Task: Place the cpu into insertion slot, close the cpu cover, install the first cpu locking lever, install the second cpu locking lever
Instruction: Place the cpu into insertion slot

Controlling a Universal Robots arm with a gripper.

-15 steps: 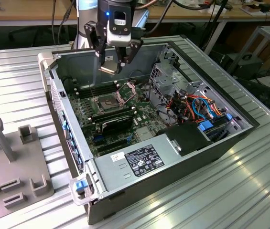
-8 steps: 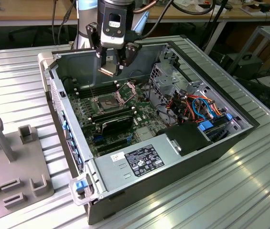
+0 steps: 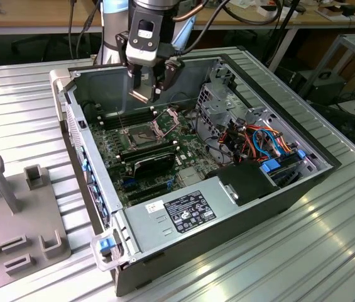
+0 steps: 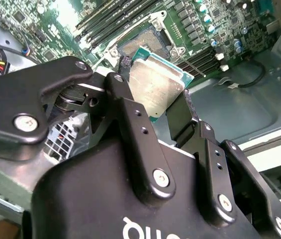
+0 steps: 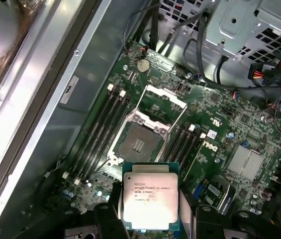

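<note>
I hold the cpu [image 5: 150, 195] edge-clamped in the gripper [image 3: 147, 88], insertion slot [image 3: 141, 134] at its six o'clock in the exterior view, cpu cover [image 3: 166, 119] standing open so entry is clear.

You have the cpu [image 5: 150, 194] facing you, dull silver top up, clear of the board and not seated. The gripper [image 5: 152, 219] holds it by two opposite edges between its black fingers [image 5: 109, 216]. That corner is dim, so the exact contact is hard to read, but both fingers appear to press on the rim. Past the chip, the insertion slot [image 5: 139, 144] lies bare with its dark pin field exposed. The cpu cover [image 5: 161, 105] stands swung open at the slot's far edge. Long black memory slots [image 5: 99, 127] flank the socket on the green motherboard [image 5: 220, 124].
</note>
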